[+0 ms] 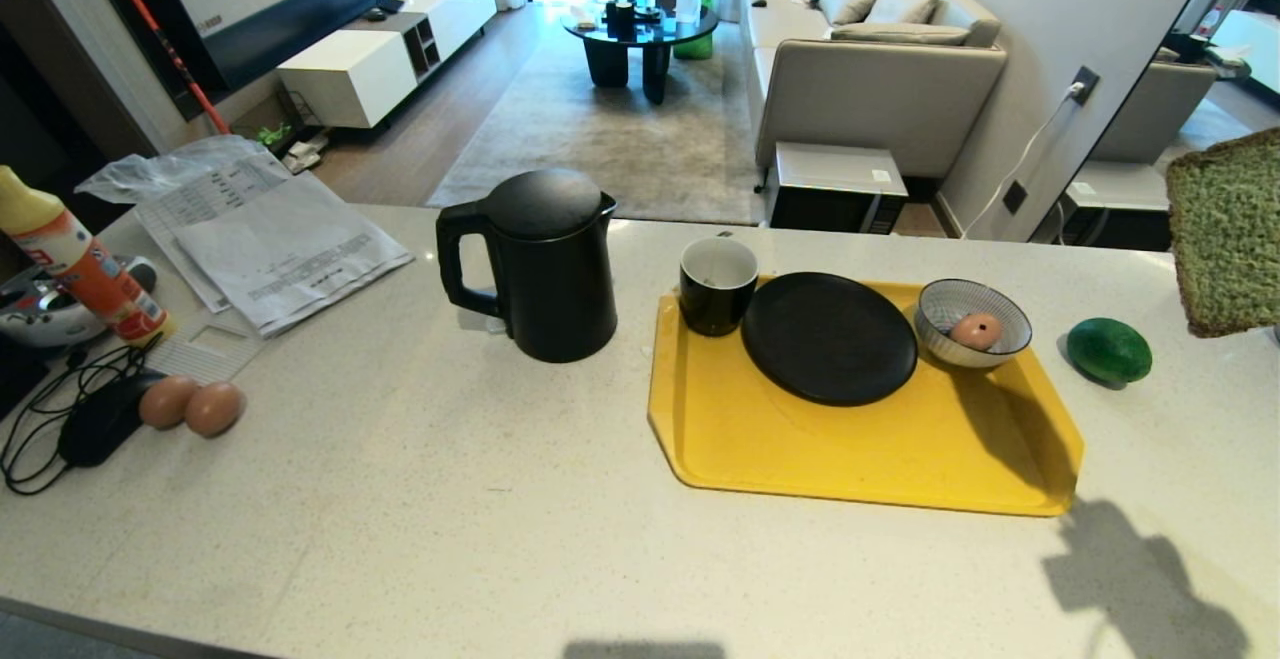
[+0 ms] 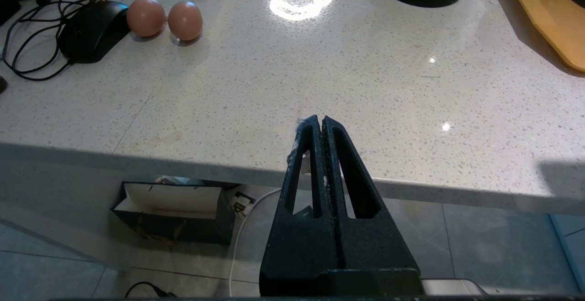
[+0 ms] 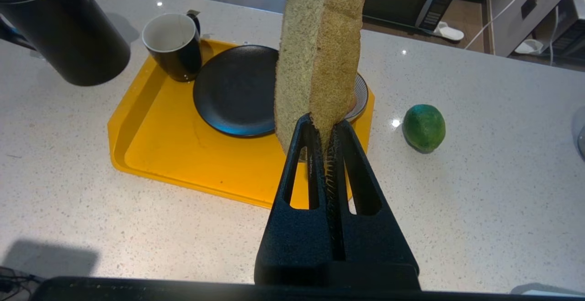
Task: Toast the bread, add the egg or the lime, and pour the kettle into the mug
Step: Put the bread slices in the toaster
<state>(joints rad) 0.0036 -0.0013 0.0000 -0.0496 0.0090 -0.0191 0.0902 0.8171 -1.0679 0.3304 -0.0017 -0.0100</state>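
My right gripper (image 3: 323, 123) is shut on the bread (image 3: 317, 54), a thick pale green slice held upright on edge above the right end of the yellow tray (image 3: 183, 159); the bread (image 1: 1225, 234) shows at the head view's right edge. The lime (image 1: 1108, 350) lies on the counter right of the tray. An egg (image 1: 976, 331) sits in the striped bowl (image 1: 950, 304). The black kettle (image 1: 550, 264) stands left of the tray, the mug (image 1: 717, 285) on the tray's far left corner beside a black plate (image 1: 828, 337). My left gripper (image 2: 321, 120) is shut and empty over the counter's near edge.
Two more eggs (image 1: 190, 405) lie at the counter's left by a black mouse (image 1: 100, 419), its cable, a bottle (image 1: 85, 259) and papers (image 1: 270, 239). Behind the counter are a sofa (image 1: 880, 69) and a microwave (image 1: 835, 187).
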